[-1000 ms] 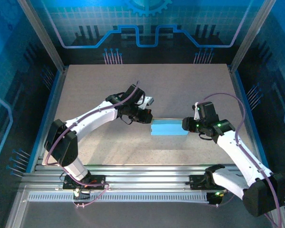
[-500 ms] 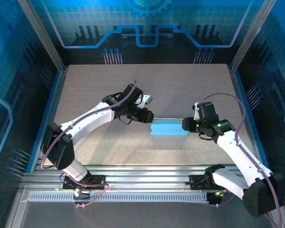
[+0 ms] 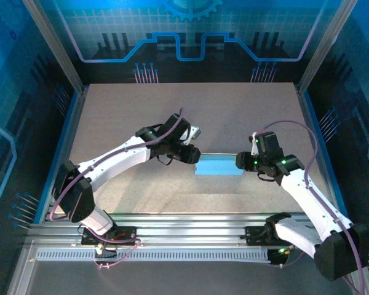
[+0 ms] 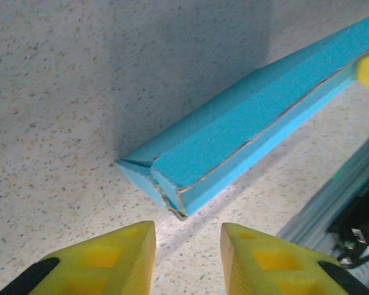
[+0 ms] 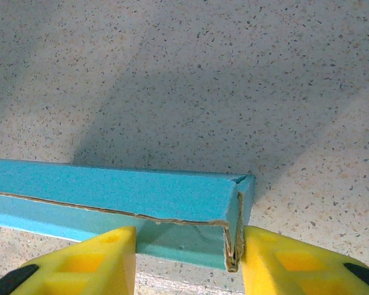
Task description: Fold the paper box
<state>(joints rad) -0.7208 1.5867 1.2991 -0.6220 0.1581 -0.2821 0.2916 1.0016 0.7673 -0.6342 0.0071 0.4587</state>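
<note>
We look down on a speckled beige worktop (image 3: 234, 110), matte and stone-like up close. Behind the worktop stands a back wall (image 3: 111, 31) printed with a pale grid, a bright blue circuit-like line and part of a gear shape at the top. On either side of the worktop, slanting aluminium posts (image 3: 52, 43) frame dark blue side panels (image 3: 12, 123) with similar line art. A blue strip (image 3: 60, 153) runs along the worktop's left edge. At the worktop's near edge lie silver grooved rails (image 3: 184, 222), and nearer still a slotted strip (image 3: 172, 253), possibly a cable duct. The light is cool and bluish, and soft shadows fall on the worktop.
</note>
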